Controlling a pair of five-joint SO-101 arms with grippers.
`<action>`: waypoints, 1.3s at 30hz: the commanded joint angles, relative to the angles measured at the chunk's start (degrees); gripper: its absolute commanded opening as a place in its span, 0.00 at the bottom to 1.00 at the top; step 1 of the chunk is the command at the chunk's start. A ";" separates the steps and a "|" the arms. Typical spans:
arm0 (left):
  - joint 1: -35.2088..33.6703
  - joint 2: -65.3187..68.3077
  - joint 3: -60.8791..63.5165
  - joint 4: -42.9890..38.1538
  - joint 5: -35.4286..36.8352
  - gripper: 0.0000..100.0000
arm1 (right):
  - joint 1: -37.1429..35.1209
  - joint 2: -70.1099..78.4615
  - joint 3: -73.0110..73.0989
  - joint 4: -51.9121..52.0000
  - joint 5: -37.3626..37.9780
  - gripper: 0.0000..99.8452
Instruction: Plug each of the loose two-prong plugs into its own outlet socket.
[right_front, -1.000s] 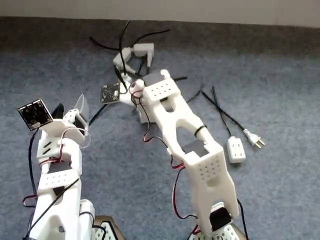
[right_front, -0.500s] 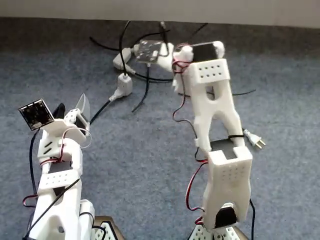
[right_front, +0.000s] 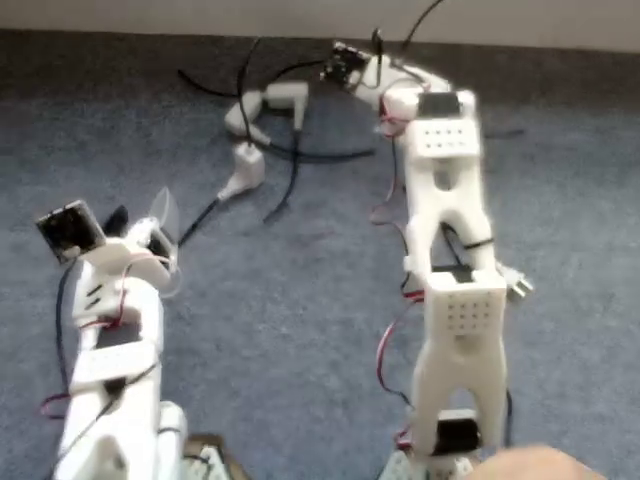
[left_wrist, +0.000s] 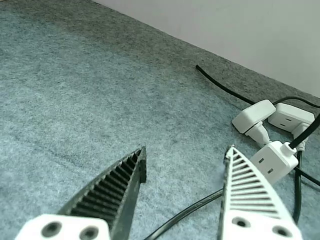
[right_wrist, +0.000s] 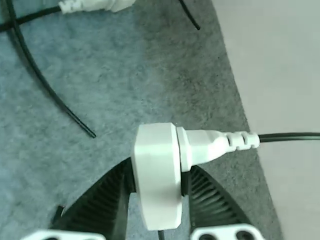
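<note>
My right gripper (right_wrist: 160, 169) is shut on a white socket block (right_wrist: 156, 200). A white plug (right_wrist: 212, 144) with a black cord sits in the block. In the high view this gripper (right_front: 362, 62) is at the far edge of the carpet, by the wall. My left gripper (left_wrist: 186, 150) stands open over bare carpet with nothing between its fingers; the high view places it (right_front: 152, 225) at the left. Beyond it lie a white socket block (left_wrist: 272, 157) on a black cord and two more white pieces (left_wrist: 252, 117). A loose two-prong plug (right_front: 517, 286) peeks out beside the right arm.
Black cords (right_front: 300, 150) loop across the far carpet around the white pieces (right_front: 245, 172). A pale wall (right_front: 200, 15) borders the carpet's far edge. Grey carpet (right_front: 300, 300) lies open between the two arms.
The right arm has swung from the cluster of white pieces at the middle back to the far edge, close to the wall. The left arm has hardly moved.
</note>
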 joint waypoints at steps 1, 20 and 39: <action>1.10 -0.48 -0.13 -1.23 0.35 0.25 | 0.92 -0.92 -5.14 -4.79 -6.33 0.06; 1.01 -0.48 -0.04 -1.14 0.35 0.25 | 3.38 -1.19 -11.65 -7.43 -18.81 0.35; 1.45 -0.22 -0.04 -1.14 0.35 0.25 | 19.03 -22.37 -22.46 40.22 -31.21 0.35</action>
